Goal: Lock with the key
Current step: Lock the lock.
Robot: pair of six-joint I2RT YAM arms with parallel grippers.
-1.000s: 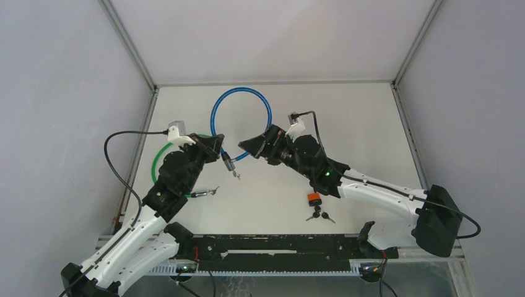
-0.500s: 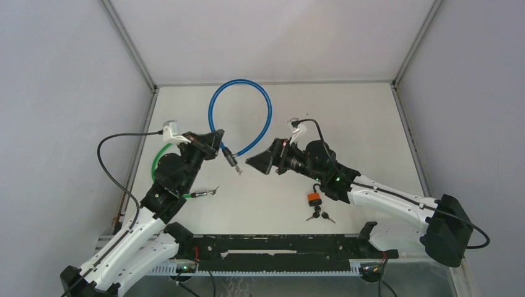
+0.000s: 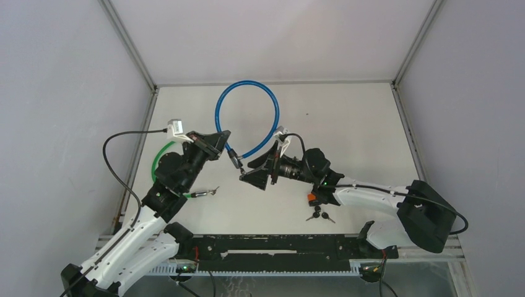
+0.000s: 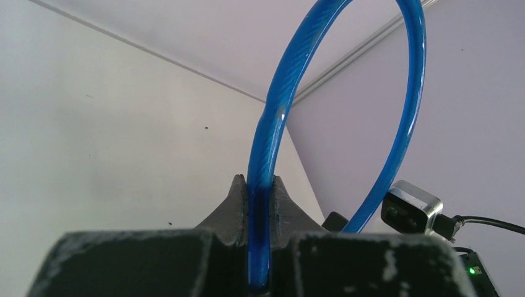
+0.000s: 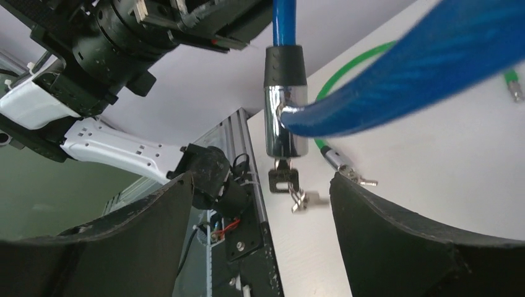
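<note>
Colour notes from my console. The cable loop (image 3: pixel 247 117) is glossy blue. Its lock barrel (image 5: pixel 285 120) is chrome under a black collar, and the key (image 5: pixel 283 180) has a dark head. The second cable (image 5: pixel 356 67) is bright green. The padlock (image 3: pixel 313 198) is orange, and the spare keys (image 3: pixel 319 216) are black-headed. The left gripper (image 4: pixel 260 185) is matte black with grey scuffs, and the right gripper (image 5: pixel 260 192) is plain black. The arm links (image 3: pixel 371 195) are white. I read the table (image 3: pixel 359 124) as off-white and the walls (image 3: pixel 62 93) as pale grey.

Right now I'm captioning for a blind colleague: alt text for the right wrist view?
The blue cable lock hangs barrel-down, key in it, just beyond the right pincer's open fingers. Its cable rises to the left arm; a green cable lock lies behind.
</note>
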